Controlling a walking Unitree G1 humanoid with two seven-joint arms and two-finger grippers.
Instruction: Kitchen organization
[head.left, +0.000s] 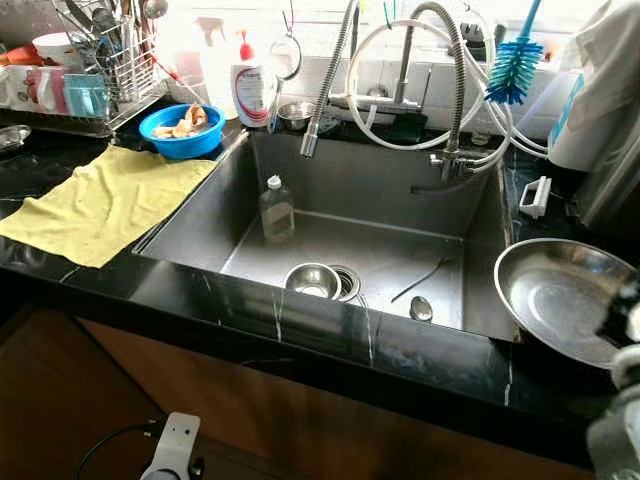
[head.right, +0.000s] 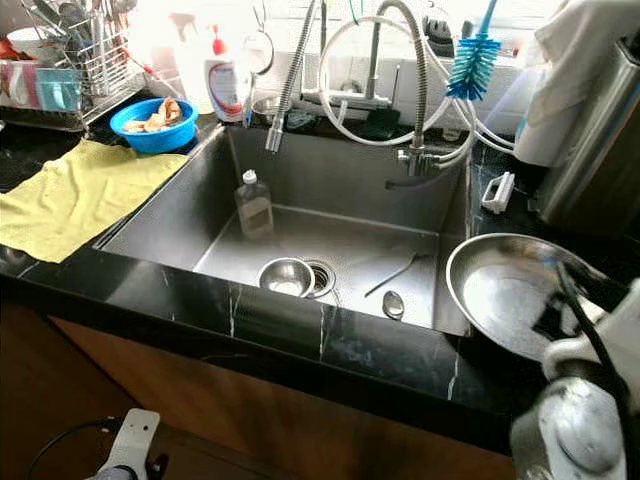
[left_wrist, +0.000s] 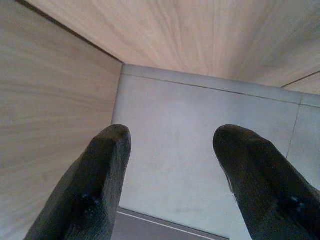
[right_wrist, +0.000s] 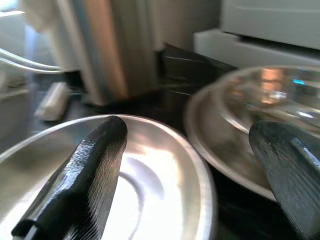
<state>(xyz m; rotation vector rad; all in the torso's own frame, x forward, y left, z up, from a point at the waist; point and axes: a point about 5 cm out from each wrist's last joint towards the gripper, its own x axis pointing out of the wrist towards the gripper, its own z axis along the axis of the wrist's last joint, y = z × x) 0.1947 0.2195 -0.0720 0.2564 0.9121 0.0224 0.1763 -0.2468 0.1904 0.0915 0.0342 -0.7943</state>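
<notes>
Black marble countertop wrapped around a deep stainless sink, wooden cabinet fronts below. Yellow cloth spread flat on the counter at the robot's left, one corner just beside the sink rim. Steel plate lying on the counter at the sink's right edge, its rim slightly over the basin; in the right wrist view, a second steel dish just beyond it, edges overlapping or touching, cannot tell which. Right gripper poised over the near plate, fingers spread wide apart, holding nothing, one finger above the plate's hollow. Left gripper down low by the cabinet, fingers likewise parted and empty, pointed at pale wood panels and a grey floor tile. Coiled spring faucet arching over the back of the basin, hoses looped around it. Dish rack with utensils at the far left corner. Blue bowl holding food scraps, between the rack and the sink. White soap bottle with red pump behind the sink's left corner. Blue bottle brush hanging near the faucet. Clear bottle standing upright inside the basin, left rear. Small steel bowl next to the drain. Spoon and a thin utensil lying on the basin floor to the right.
</notes>
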